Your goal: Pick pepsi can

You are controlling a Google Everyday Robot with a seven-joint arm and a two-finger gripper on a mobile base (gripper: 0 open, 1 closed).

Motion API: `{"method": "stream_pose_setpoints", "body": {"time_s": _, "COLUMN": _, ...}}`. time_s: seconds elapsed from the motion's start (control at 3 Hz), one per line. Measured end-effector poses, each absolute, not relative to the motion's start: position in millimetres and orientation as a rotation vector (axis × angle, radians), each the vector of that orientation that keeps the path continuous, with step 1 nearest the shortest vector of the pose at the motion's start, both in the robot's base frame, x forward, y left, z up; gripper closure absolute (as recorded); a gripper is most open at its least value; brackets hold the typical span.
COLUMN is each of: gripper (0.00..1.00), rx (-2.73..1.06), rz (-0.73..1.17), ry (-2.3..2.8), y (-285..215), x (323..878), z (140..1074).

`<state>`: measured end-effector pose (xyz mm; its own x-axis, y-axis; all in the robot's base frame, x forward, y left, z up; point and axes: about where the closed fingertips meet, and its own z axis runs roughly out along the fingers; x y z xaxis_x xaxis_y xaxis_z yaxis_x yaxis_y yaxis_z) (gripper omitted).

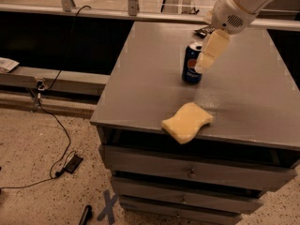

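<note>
The pepsi can (191,64) stands upright on the grey cabinet top (243,88), dark blue with a silver top and round logo. My gripper (204,64) reaches down from the upper right on a white arm and hangs just in front of the can's right side, partly covering it. The can stands on the surface.
A wavy-edged yellow sponge (187,122) lies near the cabinet's front edge, ahead of the can. A small dark object (203,31) lies at the back of the top. Drawers sit below. Cables (56,125) and a black item (86,215) lie on the floor at left.
</note>
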<state>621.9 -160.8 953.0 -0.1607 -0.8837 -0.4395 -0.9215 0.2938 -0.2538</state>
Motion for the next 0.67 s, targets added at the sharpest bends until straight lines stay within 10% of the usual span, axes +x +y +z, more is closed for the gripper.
{"method": "stream_pose_setpoints", "body": {"time_s": 0.67, "gripper": 0.16, "rx": -1.57, "rz": 0.153, "ry": 2.105, "y": -156, "x": 643, "z": 929}}
